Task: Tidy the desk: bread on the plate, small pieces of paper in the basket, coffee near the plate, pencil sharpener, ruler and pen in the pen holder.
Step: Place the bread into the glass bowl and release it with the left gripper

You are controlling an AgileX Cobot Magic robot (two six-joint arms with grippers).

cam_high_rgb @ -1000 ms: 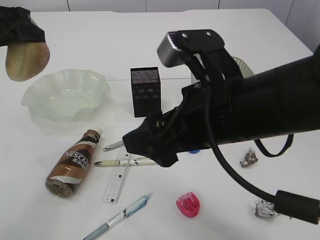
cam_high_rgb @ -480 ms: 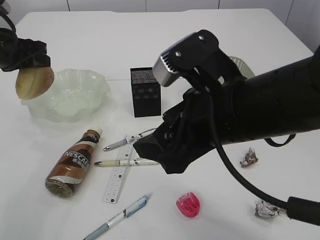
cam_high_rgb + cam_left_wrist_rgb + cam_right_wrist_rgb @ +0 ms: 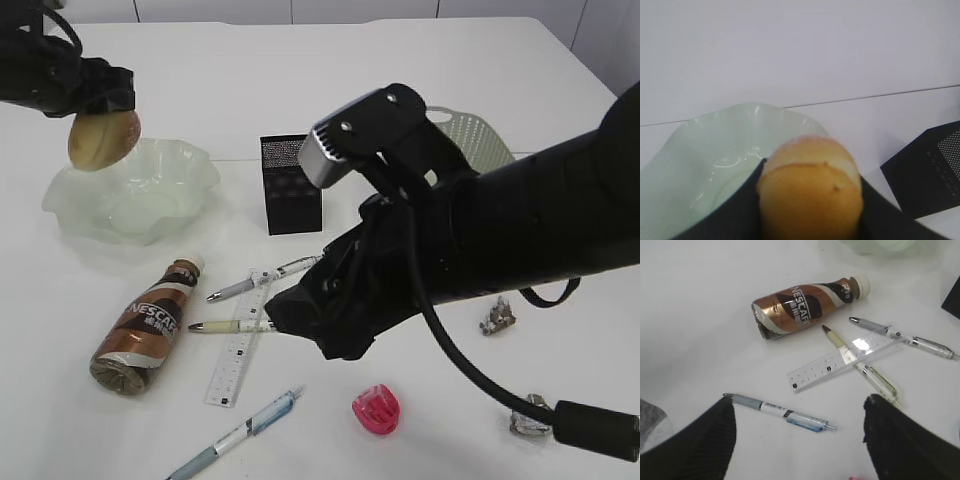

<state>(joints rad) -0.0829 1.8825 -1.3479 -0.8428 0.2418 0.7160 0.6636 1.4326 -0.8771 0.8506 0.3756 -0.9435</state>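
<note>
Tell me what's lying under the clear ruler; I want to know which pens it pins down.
The ruler lies across two pens: a cream-barrelled pen and a silver-tipped pen. Their middles show through the clear plastic. The blue pen lies apart, not under it.

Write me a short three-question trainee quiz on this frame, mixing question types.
1. True or false: the bread already rests in the plate.
2. Which gripper is open? A) left gripper B) right gripper
3. Fill in: the coffee bottle lies on its ____.

Key
1. False: it is held above the plate's rim, clamped by the left gripper.
2. B: its fingers stand wide apart above the pens and the ruler.
3. Side, cap toward the plate.
</note>
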